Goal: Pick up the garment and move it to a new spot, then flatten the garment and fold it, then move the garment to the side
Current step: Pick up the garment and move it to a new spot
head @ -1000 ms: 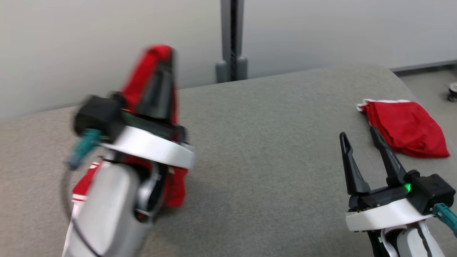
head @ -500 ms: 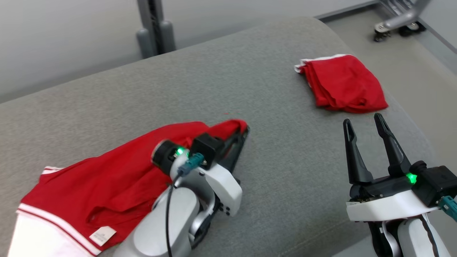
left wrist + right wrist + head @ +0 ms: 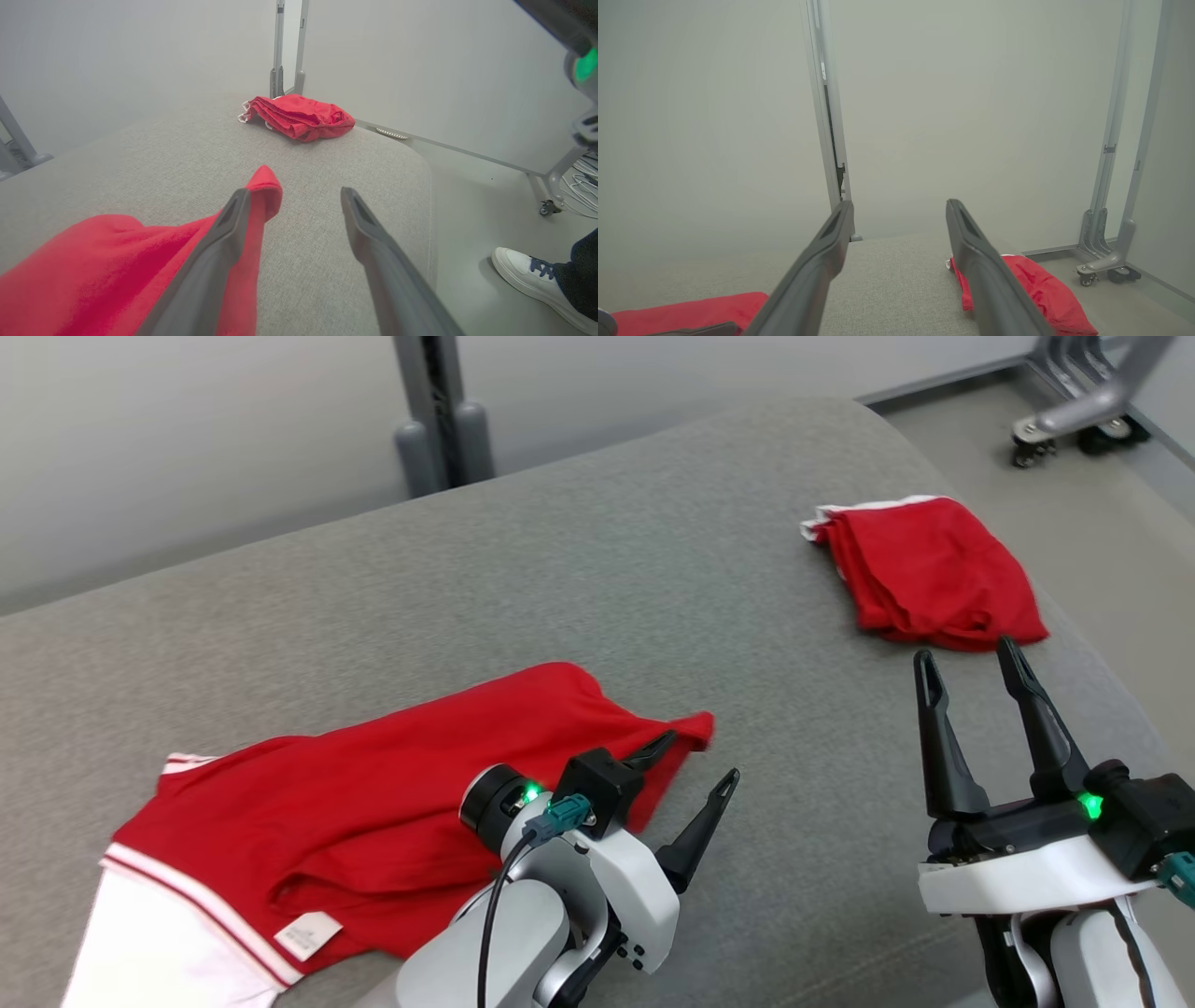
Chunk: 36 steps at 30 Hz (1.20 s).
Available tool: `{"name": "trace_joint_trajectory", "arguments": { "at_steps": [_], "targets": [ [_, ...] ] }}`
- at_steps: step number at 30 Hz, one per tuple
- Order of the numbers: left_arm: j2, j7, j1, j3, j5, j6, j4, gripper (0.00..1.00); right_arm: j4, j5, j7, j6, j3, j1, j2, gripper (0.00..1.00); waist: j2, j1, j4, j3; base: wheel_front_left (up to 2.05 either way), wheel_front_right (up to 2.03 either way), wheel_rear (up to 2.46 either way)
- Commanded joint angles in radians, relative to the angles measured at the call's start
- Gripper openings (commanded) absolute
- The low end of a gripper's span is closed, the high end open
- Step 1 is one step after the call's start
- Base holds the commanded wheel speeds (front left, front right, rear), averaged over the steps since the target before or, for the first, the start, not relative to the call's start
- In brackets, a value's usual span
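The garment (image 3: pixel 373 803) is red with a white band and a label. It lies spread on the grey padded table (image 3: pixel 597 579), toward the near left. My left gripper (image 3: pixel 700 756) stands open at its right corner, low over the table. In the left wrist view one finger (image 3: pixel 210 261) lies over the garment (image 3: pixel 93 261), whose corner pokes out past it, and the left gripper (image 3: pixel 295 191) holds nothing. My right gripper (image 3: pixel 965 651) hovers open and empty at the near right, and the right gripper (image 3: pixel 899 203) points toward the wall.
A second red garment (image 3: pixel 934 574), folded, lies at the table's far right corner, just beyond my right fingertips. A grey post (image 3: pixel 439 411) stands behind the table. A wheeled frame (image 3: pixel 1074 401) and a person's white shoe (image 3: pixel 532 280) are on the floor to the right.
A second ago my shut left gripper held the garment up. It has since laid the garment on the table and opened. The head camera has also shifted.
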Motion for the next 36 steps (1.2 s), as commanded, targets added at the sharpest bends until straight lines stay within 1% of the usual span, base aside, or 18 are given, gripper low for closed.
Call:
{"name": "trace_joint_trajectory", "arguments": {
  "at_steps": [1,5,7,10,11,12,14,18,22,26,28,29,31,36],
  "targets": [
    [0.005,-0.014,-0.018,-0.009,-0.019,0.01,0.006,1.0,-0.003,-0.008,-0.004,0.0,-0.008,0.006,-0.005,1.0,0.0,0.0,0.058,-0.028,0.0,0.0,0.0],
    [0.005,-0.039,-0.028,-0.02,-0.033,0.023,0.017,1.0,-0.014,-0.021,0.006,0.0,-0.023,0.016,-0.005,1.0,0.0,0.0,0.135,-0.053,0.0,0.0,0.0],
    [0.008,-0.054,-0.029,-0.017,-0.029,0.022,0.019,1.0,-0.022,-0.026,0.012,0.0,-0.027,0.019,-0.005,1.0,0.0,0.0,0.171,-0.065,0.0,0.0,0.0],
    [0.04,-0.08,-0.023,0.004,-0.018,0.039,0.002,1.0,-0.035,-0.03,0.021,0.0,-0.032,0.024,-0.005,1.0,0.0,0.0,0.223,-0.081,0.0,0.0,0.0],
    [0.04,-0.08,-0.023,0.004,-0.018,0.039,0.002,1.0,-0.035,-0.03,0.021,0.0,-0.032,0.024,-0.005,1.0,0.0,0.0,0.223,-0.081,0.0,0.0,0.0],
    [0.052,-0.088,-0.018,0.016,-0.017,0.046,-0.01,1.0,-0.038,-0.032,0.024,0.0,-0.037,0.029,-0.005,1.0,0.0,0.0,0.244,-0.087,0.0,0.0,0.0],
    [0.088,-0.104,-0.007,0.049,-0.01,0.073,-0.042,1.0,-0.046,-0.034,0.027,0.0,-0.04,0.037,-0.005,1.0,0.0,0.0,0.279,-0.098,0.0,0.0,0.0],
    [0.171,-0.119,0.045,0.156,-0.002,0.135,-0.143,1.0,-0.056,-0.042,0.036,0.0,-0.032,0.052,-0.005,1.0,0.0,0.0,0.345,-0.12,0.0,0.0,0.0],
    [0.25,-0.12,0.149,0.315,0.039,0.195,-0.308,1.0,-0.064,-0.054,0.054,0.0,-0.014,0.065,-0.005,1.0,0.0,0.0,0.396,-0.135,0.0,0.0,0.0],
    [0.284,-0.121,0.264,0.432,0.094,0.224,-0.416,1.0,-0.074,-0.062,0.07,0.0,-0.016,0.073,-0.005,1.0,0.0,0.0,0.448,-0.147,0.0,0.0,0.0],
    [0.279,-0.121,0.316,0.476,0.118,0.226,-0.447,1.0,-0.078,-0.065,0.073,0.0,-0.02,0.082,-0.004,1.0,0.0,0.0,0.472,-0.151,0.0,0.0,0.0],
    [0.264,-0.121,0.361,0.509,0.147,0.221,-0.471,1.0,-0.078,-0.069,0.076,0.0,-0.022,0.089,-0.005,1.0,0.0,0.0,0.495,-0.154,0.0,0.0,0.0],
    [0.238,-0.121,0.404,0.54,0.165,0.209,-0.487,1.0,-0.079,-0.064,0.073,0.0,-0.03,0.1,-0.005,1.0,0.0,0.0,0.514,-0.157,0.0,0.0,0.0],
    [0.17,-0.121,0.487,0.594,0.223,0.169,-0.499,1.0,-0.07,-0.051,0.065,0.0,-0.03,0.127,-0.005,1.0,0.0,0.0,0.536,-0.161,0.0,0.0,0.0]
  ]
}}
